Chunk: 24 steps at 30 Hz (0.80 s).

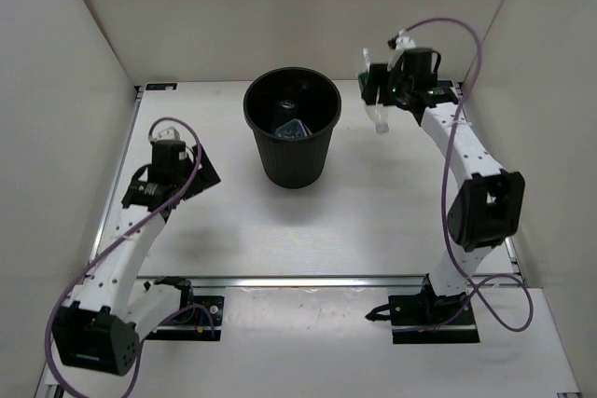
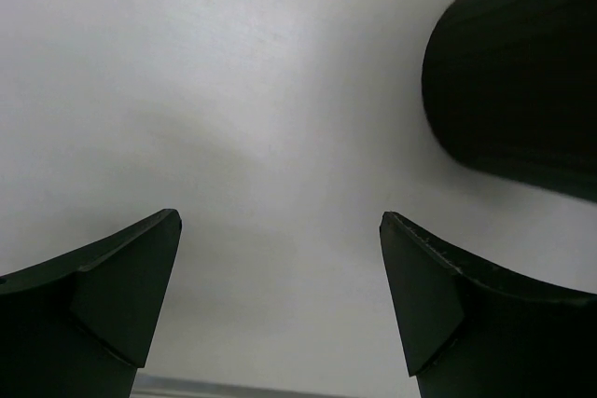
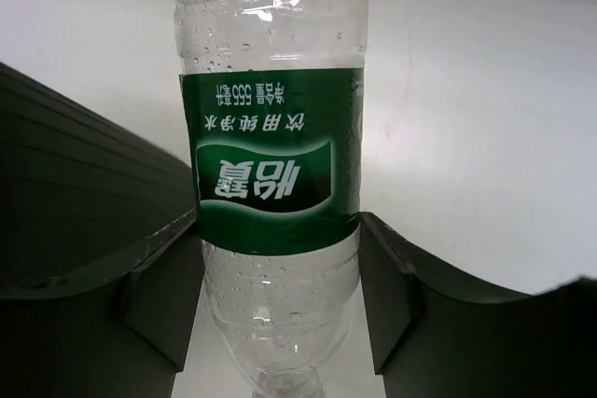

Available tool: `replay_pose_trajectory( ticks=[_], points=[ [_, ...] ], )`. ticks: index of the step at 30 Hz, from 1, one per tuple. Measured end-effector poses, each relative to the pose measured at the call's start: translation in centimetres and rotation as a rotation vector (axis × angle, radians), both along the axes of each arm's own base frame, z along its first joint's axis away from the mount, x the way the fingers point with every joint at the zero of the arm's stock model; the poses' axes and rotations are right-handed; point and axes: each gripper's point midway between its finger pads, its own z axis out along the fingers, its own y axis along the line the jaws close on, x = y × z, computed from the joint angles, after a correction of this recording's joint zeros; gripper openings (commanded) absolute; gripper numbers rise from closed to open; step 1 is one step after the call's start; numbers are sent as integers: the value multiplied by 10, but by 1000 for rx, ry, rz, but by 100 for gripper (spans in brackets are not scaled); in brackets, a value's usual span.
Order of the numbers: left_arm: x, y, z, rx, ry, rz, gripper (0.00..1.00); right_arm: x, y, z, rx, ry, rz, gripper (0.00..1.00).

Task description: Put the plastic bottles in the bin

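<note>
two tools. the left tool point(image 2: 280, 221) hangs wide open over the smooth white worktop point(image 1: 373, 221), beside one round, ribbed black plastic bin point(image 1: 292, 160) holding bottles point(image 1: 287, 123), count unclear. far right, the right tool point(image 3: 277, 230) clamps one clear, droplet-beaded bottle point(image 3: 270, 62); its dark green label point(image 3: 270, 174) shows inverted chinese writing and "555".

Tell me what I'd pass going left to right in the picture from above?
The robot's open left hand → the tall round black plastic bin → the clear plastic bottle with a dark green label.
</note>
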Motion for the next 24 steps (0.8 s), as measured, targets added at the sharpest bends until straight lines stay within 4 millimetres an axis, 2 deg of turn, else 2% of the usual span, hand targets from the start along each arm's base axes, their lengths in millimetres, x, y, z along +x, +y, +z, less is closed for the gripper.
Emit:
replay_pose_trajectory(
  ticks=[3, 5, 7, 9, 11, 13, 15, 16, 17, 18, 20, 22, 24],
  points=[
    [-30, -10, -29, -40, 45, -10, 99, 0, 23, 111, 66, -249, 57, 28],
    [-46, -13, -46, -58, 82, -11, 99, -9, 53, 179, 101, -410, 128, 27],
    [-57, -15, -52, -63, 102, -12, 99, -25, 94, 229, 138, -531, 224, 22],
    [-60, -16, -50, -60, 94, -12, 98, -41, 135, 254, 181, -587, 327, 20],
    [-62, -15, -47, -53, 80, -9, 99, -54, 172, 257, 218, -597, 426, 33],
    [-64, -12, -44, -45, 74, 0, 99, -56, 194, 238, 223, -551, 480, 43],
    [-64, -8, -41, -38, 70, 14, 99, -50, 204, 209, 212, -488, 496, 55],
    [-64, -7, -40, -34, 66, 17, 99, -49, 207, 191, 206, -449, 497, 74],
    [-64, -6, -39, -32, 65, 19, 99, -49, 207, 176, 204, -409, 495, 99],
    [-64, -6, -39, -30, 67, 18, 99, -49, 206, 159, 202, -367, 492, 99],
    [-64, -7, -38, -22, 76, 10, 99, -50, 204, 139, 199, -315, 495, 99],
    [-61, -7, -37, -12, 85, 5, 98, -49, 199, 133, 199, -296, 487, 99],
    [-58, -7, -36, -5, 93, 2, 99, -50, 190, 138, 202, -299, 468, 100]
  ],
)
